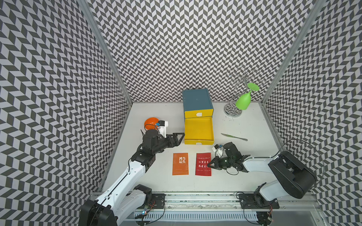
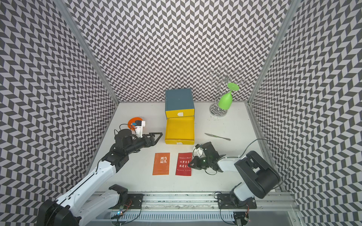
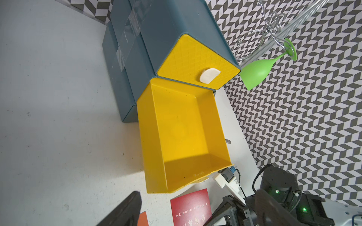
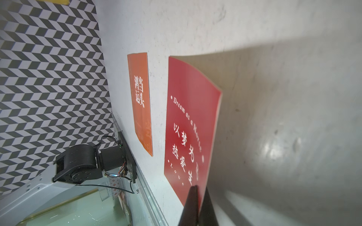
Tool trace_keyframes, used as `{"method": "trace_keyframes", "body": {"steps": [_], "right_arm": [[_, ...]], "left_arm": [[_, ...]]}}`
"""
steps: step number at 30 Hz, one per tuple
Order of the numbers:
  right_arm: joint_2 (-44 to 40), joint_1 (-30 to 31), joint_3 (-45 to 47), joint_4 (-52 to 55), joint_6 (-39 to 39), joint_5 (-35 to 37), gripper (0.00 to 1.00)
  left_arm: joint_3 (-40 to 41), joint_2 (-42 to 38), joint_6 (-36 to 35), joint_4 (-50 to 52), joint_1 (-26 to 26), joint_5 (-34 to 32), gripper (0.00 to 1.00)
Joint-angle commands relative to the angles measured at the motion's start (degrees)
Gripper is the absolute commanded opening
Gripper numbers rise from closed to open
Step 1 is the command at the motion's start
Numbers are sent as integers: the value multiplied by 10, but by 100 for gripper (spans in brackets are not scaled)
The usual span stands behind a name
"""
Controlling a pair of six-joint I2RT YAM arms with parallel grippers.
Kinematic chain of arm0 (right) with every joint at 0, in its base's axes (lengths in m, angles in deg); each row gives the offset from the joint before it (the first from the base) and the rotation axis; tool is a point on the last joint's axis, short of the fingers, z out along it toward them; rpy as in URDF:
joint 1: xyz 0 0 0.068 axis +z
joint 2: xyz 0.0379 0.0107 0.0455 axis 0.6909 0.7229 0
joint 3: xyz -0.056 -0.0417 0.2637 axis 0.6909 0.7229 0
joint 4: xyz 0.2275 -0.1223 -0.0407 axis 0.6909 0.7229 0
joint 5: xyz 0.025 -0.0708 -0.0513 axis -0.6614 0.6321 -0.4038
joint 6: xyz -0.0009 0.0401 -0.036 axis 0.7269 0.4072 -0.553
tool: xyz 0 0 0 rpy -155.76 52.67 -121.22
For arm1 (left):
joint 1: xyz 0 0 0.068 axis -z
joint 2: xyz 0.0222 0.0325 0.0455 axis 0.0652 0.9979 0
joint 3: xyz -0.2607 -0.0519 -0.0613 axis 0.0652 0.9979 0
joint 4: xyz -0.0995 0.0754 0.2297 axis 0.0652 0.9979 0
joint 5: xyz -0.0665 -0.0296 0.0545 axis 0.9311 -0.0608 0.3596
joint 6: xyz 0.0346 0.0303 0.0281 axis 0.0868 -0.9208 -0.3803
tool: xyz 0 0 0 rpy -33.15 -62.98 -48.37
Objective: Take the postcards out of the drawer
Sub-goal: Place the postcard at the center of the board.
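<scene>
The yellow drawer (image 1: 198, 141) (image 2: 179, 141) is pulled out of the teal cabinet (image 1: 196, 100), and the left wrist view shows nothing inside it (image 3: 152, 146). An orange postcard (image 1: 180, 164) (image 2: 161, 163) (image 4: 141, 101) lies flat on the table in front of it. Beside it is a red postcard (image 1: 202, 164) (image 2: 183, 164) (image 4: 190, 121), bent and partly raised, throwing a shadow. My right gripper (image 1: 210, 163) (image 2: 191, 164) (image 4: 197, 195) is shut on its right edge. My left gripper (image 1: 181, 137) (image 2: 159, 137) is open and holds nothing, at the drawer's front left corner.
The cabinet's upper yellow drawer (image 1: 198, 113) is closed. An orange bowl (image 1: 150, 123) sits behind my left wrist. A knife (image 1: 234, 137) lies right of the drawer. A green glass (image 1: 243, 100) hangs on a wire rack (image 1: 233, 112) at the back right.
</scene>
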Motion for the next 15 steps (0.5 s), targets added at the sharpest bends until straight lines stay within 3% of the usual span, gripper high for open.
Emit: {"method": "trace_keyframes", "body": {"steps": [1, 15], "right_arm": [[20, 4, -16, -9, -25, 7, 0], [37, 4, -56, 59, -87, 18, 1]], "left_arm": [[5, 0, -7, -1, -5, 9, 92], [7, 1, -7, 0, -11, 14, 92]]}}
